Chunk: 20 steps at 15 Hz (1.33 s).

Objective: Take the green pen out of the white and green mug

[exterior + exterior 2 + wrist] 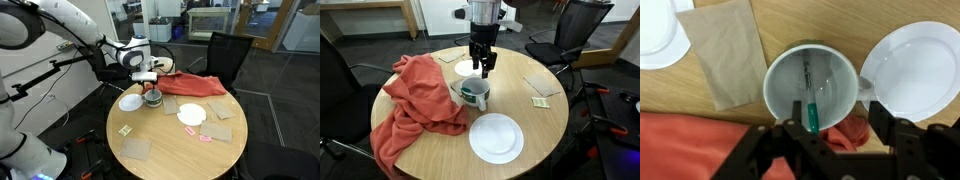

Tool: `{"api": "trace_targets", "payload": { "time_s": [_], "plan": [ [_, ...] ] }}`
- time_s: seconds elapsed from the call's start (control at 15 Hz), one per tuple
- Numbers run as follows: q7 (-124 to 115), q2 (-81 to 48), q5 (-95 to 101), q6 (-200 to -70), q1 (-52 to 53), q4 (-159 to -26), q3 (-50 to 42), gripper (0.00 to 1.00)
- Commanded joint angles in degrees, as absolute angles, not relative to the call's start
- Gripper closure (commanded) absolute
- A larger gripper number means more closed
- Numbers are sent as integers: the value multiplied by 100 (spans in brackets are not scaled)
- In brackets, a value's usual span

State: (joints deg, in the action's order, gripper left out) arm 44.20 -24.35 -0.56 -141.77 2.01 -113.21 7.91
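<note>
The white and green mug [780, 75] stands on the round wooden table, seen from above in the wrist view and also in both exterior views [152, 97] [472, 94]. The green pen [812, 117] stands inside it and leans on the near rim. My gripper [836, 108] hovers just above the mug, also visible in both exterior views [150, 83] [482, 68]. It is open. One finger is right beside the pen and the other is outside the mug's wall near the handle. Nothing is gripped.
A red cloth [415, 100] lies bunched against the mug. White plates [496, 137] [130, 101] sit on either side of it. Brown napkins [730, 55] and small packets [542, 101] lie on the table [535, 125]. Office chairs [575, 30] stand around it.
</note>
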Motion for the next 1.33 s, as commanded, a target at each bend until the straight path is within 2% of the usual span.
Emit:
{"api": "trace_targets", "payload": {
  "time_s": [0.0, 0.13, 0.33, 0.73, 1.27],
  "plan": [
    [4413, -2619, -91, -14197, 66, -11231, 919, 34],
    [4421, -2733, -93, -14243, 45, -11200, 930, 37],
    [4450, -2892, -84, -14361, 0, -11144, 960, 35],
    [4465, -3139, -59, -14651, -53, -11037, 1021, 41],
    [4465, -3497, 10, -14785, -73, -10737, 1105, 41]
  ]
}}
